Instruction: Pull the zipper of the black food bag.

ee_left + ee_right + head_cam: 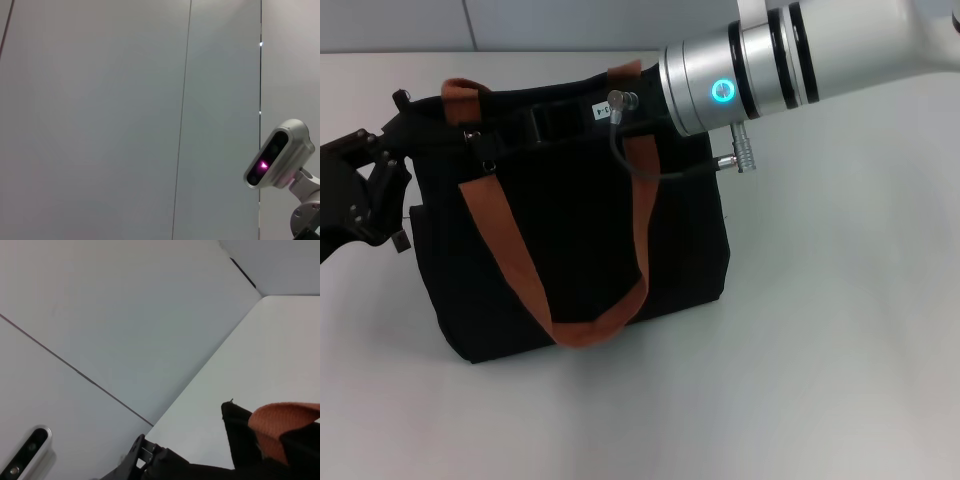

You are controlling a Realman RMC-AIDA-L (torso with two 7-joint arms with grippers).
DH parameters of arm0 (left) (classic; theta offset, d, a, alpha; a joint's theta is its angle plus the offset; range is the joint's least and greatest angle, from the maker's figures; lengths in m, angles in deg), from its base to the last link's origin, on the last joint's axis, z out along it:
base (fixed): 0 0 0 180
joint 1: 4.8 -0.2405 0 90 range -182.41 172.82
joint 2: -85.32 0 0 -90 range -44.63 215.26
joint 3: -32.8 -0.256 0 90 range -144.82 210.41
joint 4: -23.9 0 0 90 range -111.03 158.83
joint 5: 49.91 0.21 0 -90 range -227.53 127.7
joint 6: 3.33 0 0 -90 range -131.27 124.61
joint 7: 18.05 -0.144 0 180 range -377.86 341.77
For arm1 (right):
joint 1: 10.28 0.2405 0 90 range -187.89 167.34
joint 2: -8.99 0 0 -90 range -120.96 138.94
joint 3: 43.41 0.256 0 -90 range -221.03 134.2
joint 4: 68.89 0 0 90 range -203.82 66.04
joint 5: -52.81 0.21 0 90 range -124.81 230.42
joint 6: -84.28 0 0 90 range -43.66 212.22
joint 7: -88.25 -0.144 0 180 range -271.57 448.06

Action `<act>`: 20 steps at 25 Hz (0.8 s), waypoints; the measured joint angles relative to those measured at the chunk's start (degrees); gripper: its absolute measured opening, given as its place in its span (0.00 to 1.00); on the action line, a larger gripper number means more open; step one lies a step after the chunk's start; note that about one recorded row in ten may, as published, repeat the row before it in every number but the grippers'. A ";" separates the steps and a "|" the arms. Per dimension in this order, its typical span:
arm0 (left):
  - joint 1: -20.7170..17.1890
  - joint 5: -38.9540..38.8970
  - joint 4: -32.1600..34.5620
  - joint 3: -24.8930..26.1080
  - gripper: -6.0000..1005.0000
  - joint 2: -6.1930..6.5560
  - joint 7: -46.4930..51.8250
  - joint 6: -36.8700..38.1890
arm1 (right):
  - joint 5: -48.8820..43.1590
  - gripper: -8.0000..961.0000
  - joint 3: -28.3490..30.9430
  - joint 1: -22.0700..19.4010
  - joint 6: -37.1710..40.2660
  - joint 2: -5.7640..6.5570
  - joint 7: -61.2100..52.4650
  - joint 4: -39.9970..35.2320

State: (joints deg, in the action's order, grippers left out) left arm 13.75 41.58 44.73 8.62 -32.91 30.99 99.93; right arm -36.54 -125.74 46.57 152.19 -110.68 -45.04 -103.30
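The black food bag (570, 240) stands upright in the middle of the white table, with one looped brown-orange strap (510, 250) hanging down its front. Its edge and a strap also show in the right wrist view (240, 440). The zipper is not visible; the top of the bag is covered by my right arm. My right gripper (555, 122) reaches in from the right over the bag's top opening, dark against the dark fabric. My left gripper (392, 125) is at the bag's top left end, touching or very close to it.
My right wrist (720, 90) and its grey cable (640, 165) lie over the bag's top right corner. The white table (820, 330) spreads around the bag. A grey panelled wall (125, 125) stands behind. My right wrist's camera (277, 160) shows in the left wrist view.
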 joint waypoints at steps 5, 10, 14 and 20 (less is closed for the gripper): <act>-0.09 0.00 0.00 0.05 0.06 -0.06 0.00 0.00 | -1.43 0.01 -0.21 0.23 -0.38 0.12 -0.85 -0.67; -0.17 0.01 0.00 0.62 0.06 -0.07 0.17 0.00 | -12.09 0.01 -0.01 -1.91 -2.12 0.18 -9.21 -6.93; -0.18 0.02 0.00 0.89 0.06 0.05 0.33 0.06 | -21.56 0.01 0.58 -9.07 -2.24 0.22 -16.79 -19.96; -0.25 0.01 0.00 1.34 0.05 0.17 0.49 0.00 | -27.98 0.01 4.75 -14.29 0.14 0.24 -20.68 -28.40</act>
State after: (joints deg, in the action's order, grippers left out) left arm 13.50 41.60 44.73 9.96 -32.75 31.48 99.93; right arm -64.52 -120.98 32.27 152.33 -110.44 -65.72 -131.70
